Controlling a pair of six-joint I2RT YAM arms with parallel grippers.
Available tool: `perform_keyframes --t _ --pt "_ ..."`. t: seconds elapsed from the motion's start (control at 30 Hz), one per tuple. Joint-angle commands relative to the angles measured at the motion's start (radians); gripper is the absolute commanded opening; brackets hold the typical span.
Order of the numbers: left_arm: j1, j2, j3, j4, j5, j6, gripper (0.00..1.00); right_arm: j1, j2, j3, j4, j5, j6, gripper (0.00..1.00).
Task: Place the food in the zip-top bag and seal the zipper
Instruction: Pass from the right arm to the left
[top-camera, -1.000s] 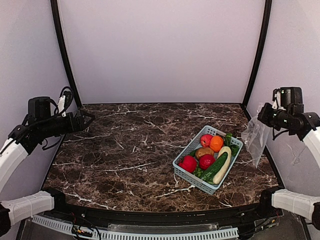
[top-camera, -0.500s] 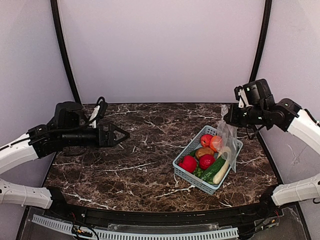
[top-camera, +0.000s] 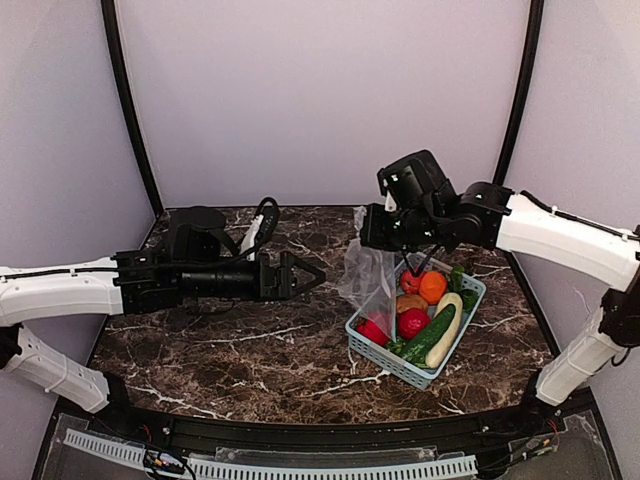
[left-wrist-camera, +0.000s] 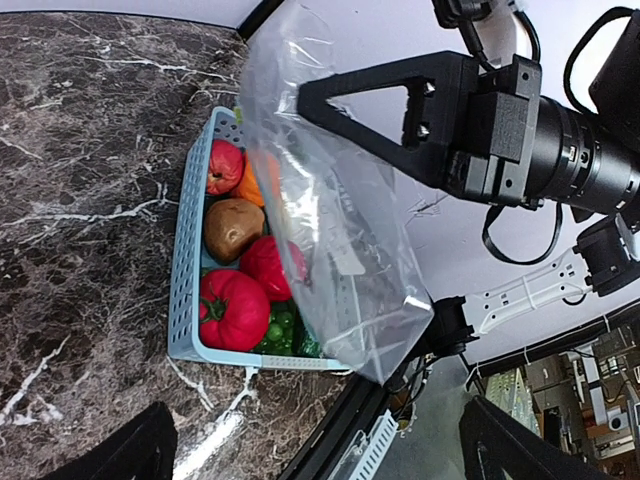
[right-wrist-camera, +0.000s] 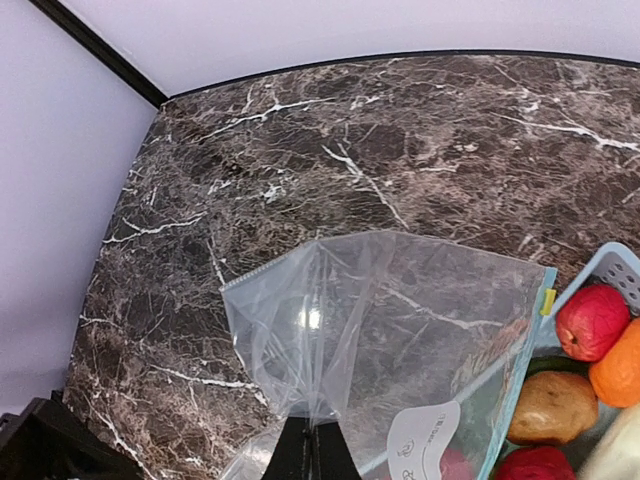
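Note:
My right gripper (top-camera: 372, 236) is shut on a corner of the clear zip-top bag (top-camera: 364, 272), which hangs above the table just left of the basket. In the right wrist view the shut fingers (right-wrist-camera: 312, 450) pinch the bag (right-wrist-camera: 390, 310). Its white label (right-wrist-camera: 425, 442) and light blue zipper strip (right-wrist-camera: 520, 365) lie toward the basket. My left gripper (top-camera: 308, 272) is open and empty, pointing right, just short of the bag (left-wrist-camera: 330, 210). The food sits in the basket: an orange (top-camera: 432, 287), a cream-white squash (top-camera: 447, 328), a red tomato (top-camera: 376, 328) and a green cucumber (top-camera: 428, 337).
The light blue lattice basket (top-camera: 385, 358) stands at the right of the dark marble table (top-camera: 250, 330). Its near rim shows in the left wrist view (left-wrist-camera: 182, 300). Black frame posts rise at the back corners, and the table's front edge has a black rail.
My right gripper has carried the bag from the right wall leftward, over the basket, to its left side. My left arm has swung in and reached right toward the bag.

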Motion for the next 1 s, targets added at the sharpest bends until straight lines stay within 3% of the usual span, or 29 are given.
perform_keyframes --t 0.0,0.57,0.77,0.97 --pt "-0.021 0.033 0.021 0.075 0.024 -0.050 1.00 0.058 0.073 0.097 0.049 0.024 0.007 0.00" --pt "-0.023 0.077 0.005 0.112 0.040 -0.110 1.00 0.109 0.197 0.226 0.043 -0.009 -0.015 0.00" --pt "-0.023 0.088 0.015 0.113 0.040 -0.113 0.78 0.109 0.186 0.213 0.042 -0.007 -0.014 0.00" --pt "-0.024 0.083 -0.005 0.144 0.056 -0.141 0.44 0.109 0.177 0.208 0.037 -0.018 -0.009 0.00"
